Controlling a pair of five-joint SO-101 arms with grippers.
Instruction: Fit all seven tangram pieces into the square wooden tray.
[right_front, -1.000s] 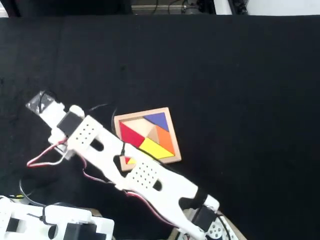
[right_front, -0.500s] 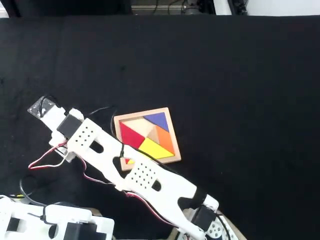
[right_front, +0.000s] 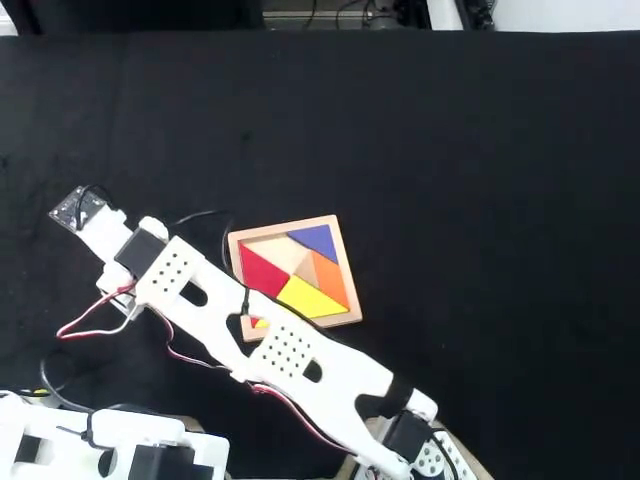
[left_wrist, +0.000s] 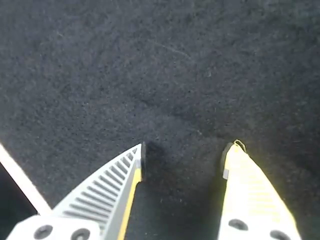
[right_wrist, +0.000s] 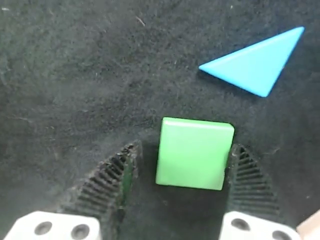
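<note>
My right gripper is open and straddles a green square piece that lies flat on the black cloth, one finger on each side. A light blue triangle lies just beyond the square. In the high view the right arm stretches from the bottom right across the corner of the square wooden tray to the left part of the table. The tray holds red, blue, orange and yellow pieces. My left gripper is open over bare cloth, holding nothing.
The left arm is folded at the bottom left corner of the table. Red and white cables loop beside the right arm. Black cloth covers the whole table, with wide free room to the right and behind the tray.
The right arm's wrist shifted slightly near the table's left side, first a little toward the front, then back. The tray and its pieces have not moved.
</note>
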